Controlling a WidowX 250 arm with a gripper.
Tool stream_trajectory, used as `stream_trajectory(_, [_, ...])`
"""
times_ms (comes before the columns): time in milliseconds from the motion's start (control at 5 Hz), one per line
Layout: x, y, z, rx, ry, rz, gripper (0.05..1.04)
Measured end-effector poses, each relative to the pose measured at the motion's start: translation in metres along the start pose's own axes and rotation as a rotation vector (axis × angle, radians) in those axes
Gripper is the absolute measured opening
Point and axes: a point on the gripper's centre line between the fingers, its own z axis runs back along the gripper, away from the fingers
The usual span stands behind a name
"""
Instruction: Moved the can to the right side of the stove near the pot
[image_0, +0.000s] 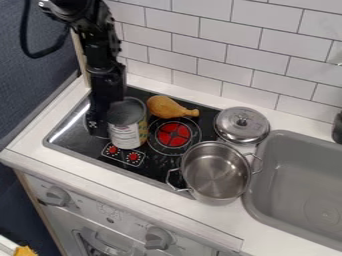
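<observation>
A can is standing upright on the left of the stove; the gripper is hanging close at its left, holding or not, I cannot tell; good handling is securing it, keeping it level, clearing the drumstick and stopping short of the pot.

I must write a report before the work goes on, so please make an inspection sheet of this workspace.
Surface: black stove set in a white counter.
Can: upright at the stove's left part; resting or lifted, cannot tell.
Pot: upright, lidless, at the stove's right edge.
Clutter: toy drumstick behind the burner; lid behind the pot.
Hand: close against the can; grip unclear.
Cables: one black cable looping beside the arm.
Surroundings: tiled wall behind, grey sink at right.
</observation>
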Motion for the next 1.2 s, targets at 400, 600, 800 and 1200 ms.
stream_trajectory(400, [0.040, -0.005, 0.001, -0.002, -0.037, -0.140, 1.000])
stream_trajectory(600, [0.054, -0.016, -0.003, -0.013, -0.032, -0.202, 1.000])
stream_trajectory(800, [0.069, -0.021, -0.002, -0.023, -0.033, -0.217, 1.000])
stream_trajectory(1200, [0.083, -0.005, 0.013, -0.015, -0.075, -0.191, 1.000])
